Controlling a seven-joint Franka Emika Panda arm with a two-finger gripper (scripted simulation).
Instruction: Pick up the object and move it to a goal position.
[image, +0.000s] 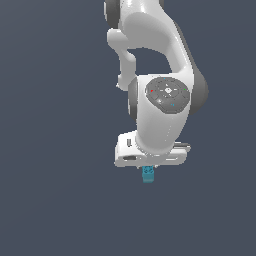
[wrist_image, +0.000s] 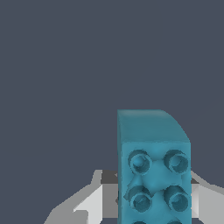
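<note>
Arm with a teal block at its gripper, over a plain dark grey ground.

In the exterior view the white arm (image: 160, 95) comes down from the top centre of the frame. The gripper (image: 148, 167) sits just below centre, and the block (image: 148, 174) pokes out from under it, much narrower than the gripper body. In the wrist view the block (wrist_image: 154, 168) fills the lower right of centre, its studded face toward the camera, with a pale finger (wrist_image: 94, 203) beside it at lower left and another at its far side, at the lower right. The jaws stand close against the block's sides, apparently clamped on it; the contact itself is hidden behind the block.
</note>
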